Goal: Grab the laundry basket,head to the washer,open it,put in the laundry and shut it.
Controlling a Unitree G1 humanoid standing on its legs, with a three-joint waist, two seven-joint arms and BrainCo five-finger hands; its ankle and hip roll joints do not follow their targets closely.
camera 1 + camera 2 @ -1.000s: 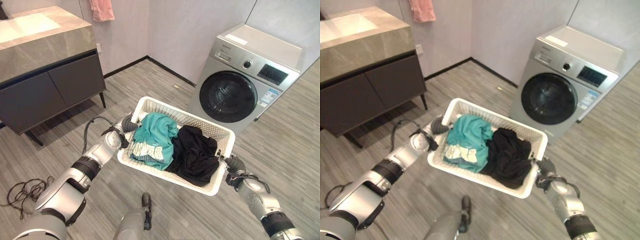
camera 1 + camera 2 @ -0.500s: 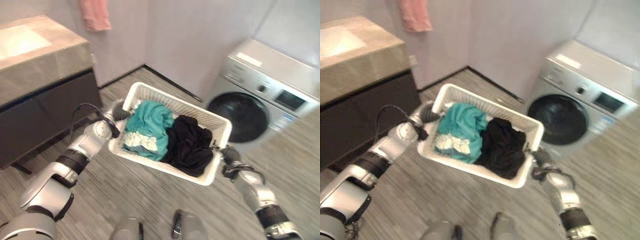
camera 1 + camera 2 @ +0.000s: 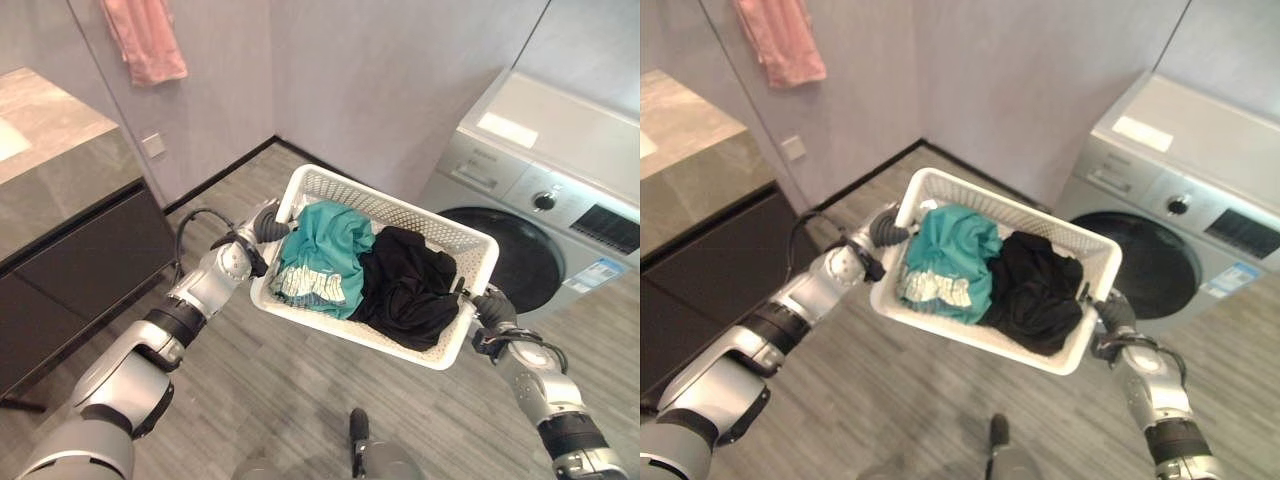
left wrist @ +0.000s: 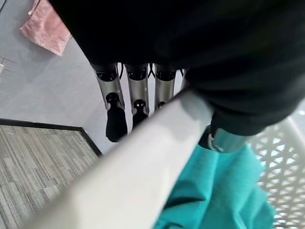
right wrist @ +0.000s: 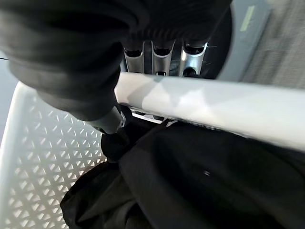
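white basket (image 3: 330,184) holds teal garment (image 3: 322,255) beside black garment (image 3: 408,290).

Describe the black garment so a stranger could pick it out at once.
Find the silver washer against the wall; in front of it both hands hold up a white laundry basket. The black garment lies bunched in the end nearer the washer, beside a teal garment.

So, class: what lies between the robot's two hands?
The white laundry basket, held by its rim at each end by the left hand and right hand, with a teal garment and black garment inside, in the left eye view.
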